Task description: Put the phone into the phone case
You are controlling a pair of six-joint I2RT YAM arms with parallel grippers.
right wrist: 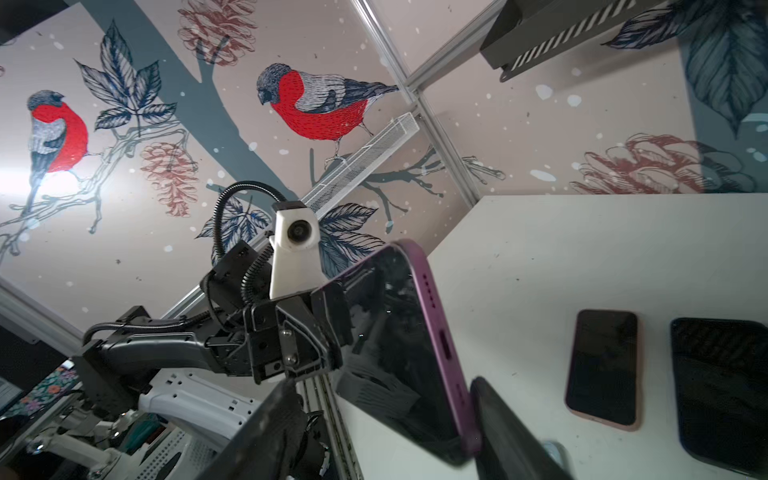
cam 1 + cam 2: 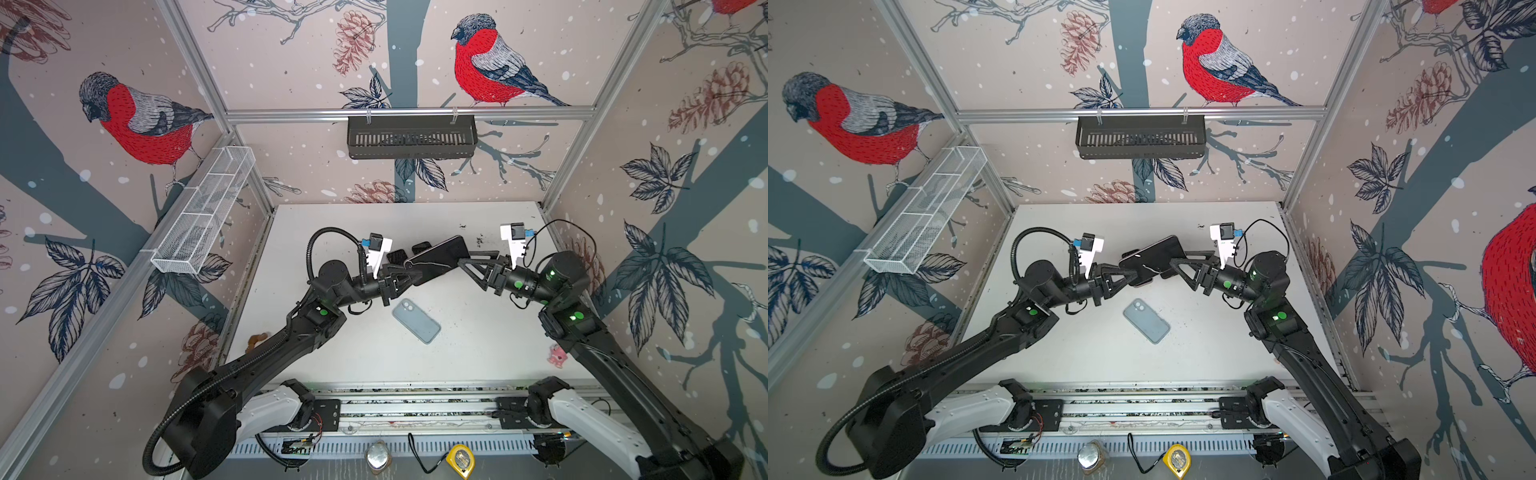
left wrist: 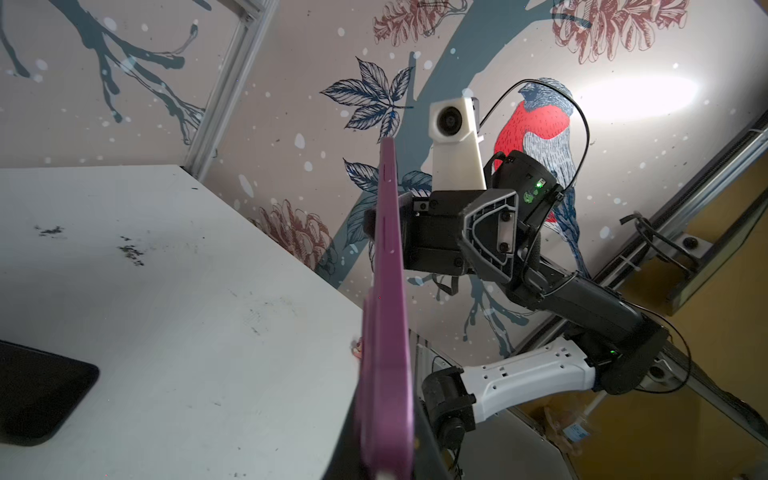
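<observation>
- The phone (image 2: 438,255) (image 2: 1154,257) is off the desk (image 2: 478,353) (image 2: 1204,357), hanging in the air above its middle; in both top views it lies slantwise between the two arms; it has a purple rim and a dark screen
- The left claw (image 2: 415,272) (image 2: 1136,276) is clenched on the phone's left end; in the right wrist view this claw (image 1: 336,307) pinches the glass face and the back of the phone (image 1: 407,353)
- The right claw (image 2: 461,262) (image 2: 1173,264) sits at the phone's right end with its jaws parted, one on each side; in the right wrist view one finger (image 1: 511,436) lies just beside the purple edge, and the other finger (image 1: 270,432) stands clear of the screen; it is released, not gripping
- In the left wrist view the phone (image 3: 388,332) shows edge-on, with the right claw (image 3: 388,224) straddling its end
- The phone case (image 2: 416,321) (image 2: 1147,321), blue-grey, lies flat on the desk, nearer than both claws and about midway between the arms; it lies on a diagonal, camera opening at its far-left end; it is well apart from the phone
- A pink-edged phone (image 1: 602,365) and a black slab (image 1: 723,395) lie side by side on the desk, not touching
</observation>
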